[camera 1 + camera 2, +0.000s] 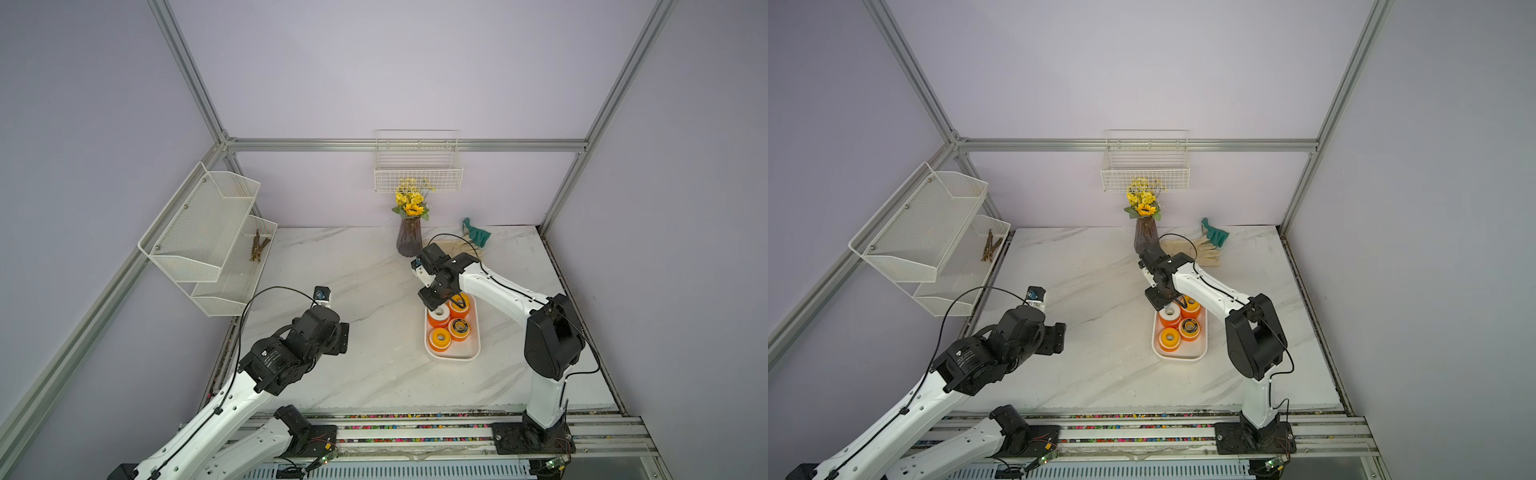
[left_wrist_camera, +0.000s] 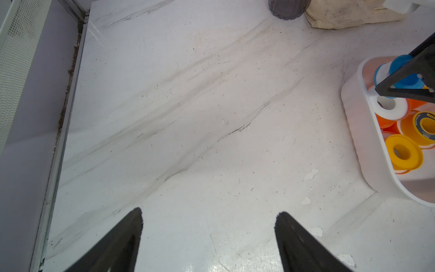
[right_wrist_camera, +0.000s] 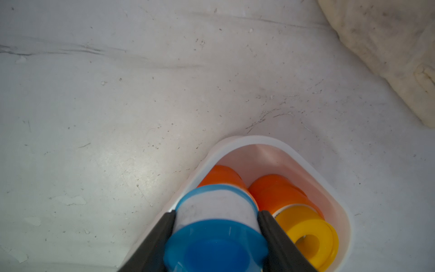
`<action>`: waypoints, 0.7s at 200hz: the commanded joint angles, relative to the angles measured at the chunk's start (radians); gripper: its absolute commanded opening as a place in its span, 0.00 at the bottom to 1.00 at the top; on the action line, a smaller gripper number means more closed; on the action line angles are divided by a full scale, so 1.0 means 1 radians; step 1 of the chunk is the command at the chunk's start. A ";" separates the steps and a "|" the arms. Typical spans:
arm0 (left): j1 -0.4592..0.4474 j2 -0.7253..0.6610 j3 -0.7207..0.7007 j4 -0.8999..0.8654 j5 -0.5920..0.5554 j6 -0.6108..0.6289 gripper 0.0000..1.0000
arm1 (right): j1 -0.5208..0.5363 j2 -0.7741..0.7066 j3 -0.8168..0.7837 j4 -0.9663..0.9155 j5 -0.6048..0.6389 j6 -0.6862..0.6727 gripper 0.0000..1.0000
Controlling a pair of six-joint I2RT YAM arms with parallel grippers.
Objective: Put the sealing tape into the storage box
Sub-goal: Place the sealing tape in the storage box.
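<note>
Fingers [image 3: 155, 242] of the right gripper [image 3: 216, 213] clamp a blue-white spool [image 3: 215, 247] over the storage box [image 3: 249, 139]; the left gripper [image 2: 210, 211] hovers above the counter [image 2: 188, 117], its fingers apart.

Worktop [image 1: 374, 257]: white marble pattern, grey diagonal veining, dark specks and pale chipped flecks. Storage box [image 1: 455, 353]: plain white, inner walls tinged pink-orange beside the spools. Sealing tape: blue-flanged spool [image 3: 215, 249] with a white band, faintly smudged; orange spools [image 1: 439, 313] with white faces; yellow spool [image 2: 403, 150], solid colour; black-ringed spool [image 2: 423, 124], yellow otherwise. Left claw [image 2: 210, 211] and right claw [image 3: 217, 212]: black. Arms [image 1: 498, 291]: white shells, black joints. Vase [image 1: 409, 241]: smoky dark grey, ribbed. Flowers [image 1: 411, 199]: yellow, green leaves. Teal glove [image 1: 478, 235]: uniform. Cream glove [image 2: 348, 14]: soiled with dark marks. Mesh shelf [image 1: 203, 224] and wire basket [image 1: 417, 174]: white. Walls [image 1: 374, 83]: pale lilac.
</note>
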 commanded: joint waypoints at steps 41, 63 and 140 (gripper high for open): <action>0.008 -0.005 -0.001 0.028 -0.001 0.017 0.87 | -0.028 0.029 -0.043 -0.008 0.012 0.016 0.55; 0.008 -0.008 0.000 0.028 -0.002 0.017 0.87 | -0.032 0.028 -0.057 -0.006 0.023 0.015 0.55; 0.010 -0.007 0.000 0.027 -0.001 0.017 0.87 | -0.035 0.013 -0.078 -0.013 0.015 0.019 0.57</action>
